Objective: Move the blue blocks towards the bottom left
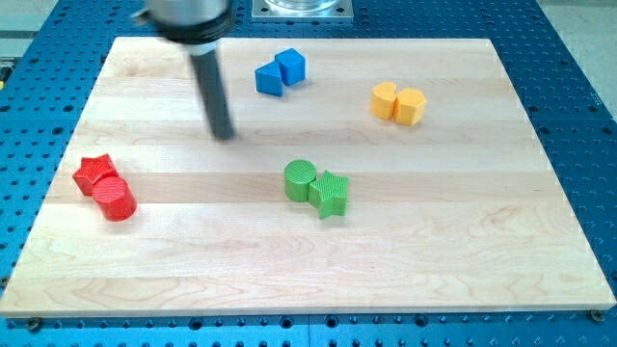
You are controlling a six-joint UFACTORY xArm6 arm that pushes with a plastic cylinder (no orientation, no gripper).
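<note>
Two blue blocks touch near the view's top centre: a blue triangular block (269,79) on the left and a blue cube (290,66) on its right. My tip (224,135) rests on the wooden board (308,260), below and to the left of the blue blocks, a short gap apart from them. The rod rises from the tip toward the view's top left.
A red star (94,173) and a red cylinder (116,199) touch at the view's left. A green cylinder (301,180) and a green star (330,193) touch at the centre. Two yellow blocks (399,101) touch at the top right.
</note>
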